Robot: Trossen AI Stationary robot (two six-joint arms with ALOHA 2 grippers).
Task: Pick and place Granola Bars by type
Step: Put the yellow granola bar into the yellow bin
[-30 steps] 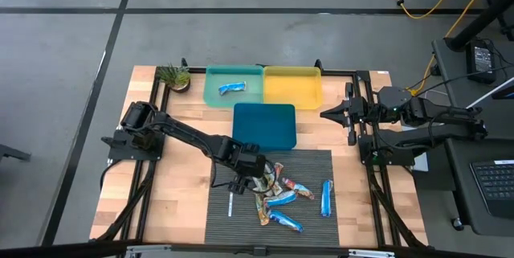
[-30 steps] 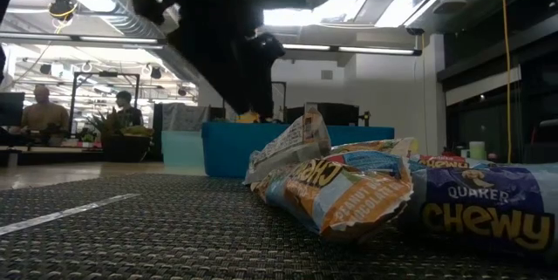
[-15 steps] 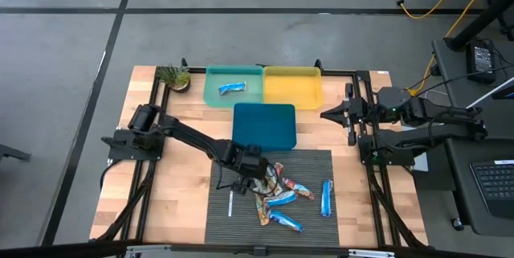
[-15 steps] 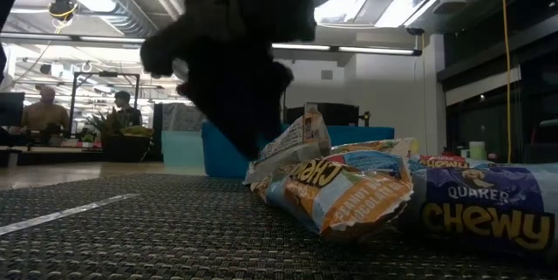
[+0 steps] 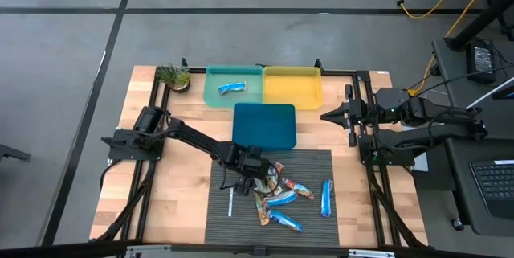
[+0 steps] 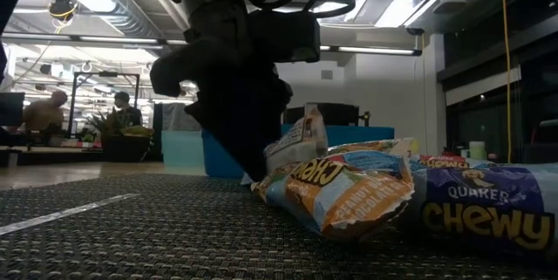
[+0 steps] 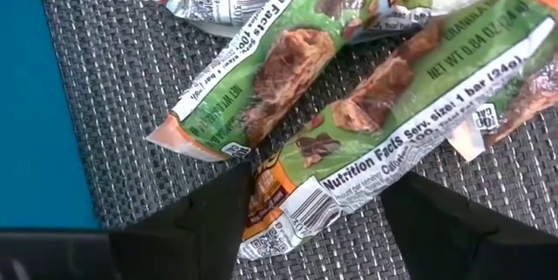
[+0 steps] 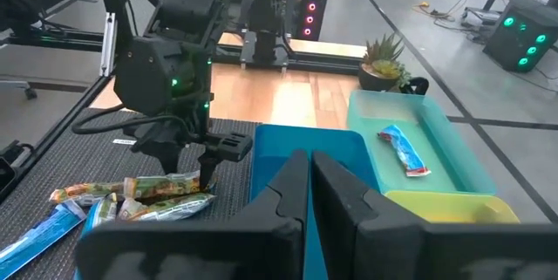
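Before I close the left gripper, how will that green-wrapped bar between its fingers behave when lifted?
Probably light and fairly stiff: the green-wrapped bar keeps a straight shape. Its glossy, crinkled wrapper may slip between the open left gripper fingers. It overlaps a neighbouring bar, which could get dragged along.

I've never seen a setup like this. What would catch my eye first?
Probably the left gripper, open and lowered onto a heap of granola bars on the dark mat near the table's front, its fingers straddling a green-wrapped bar. Behind the mat sit three bright trays; the light green one holds a single blue bar.
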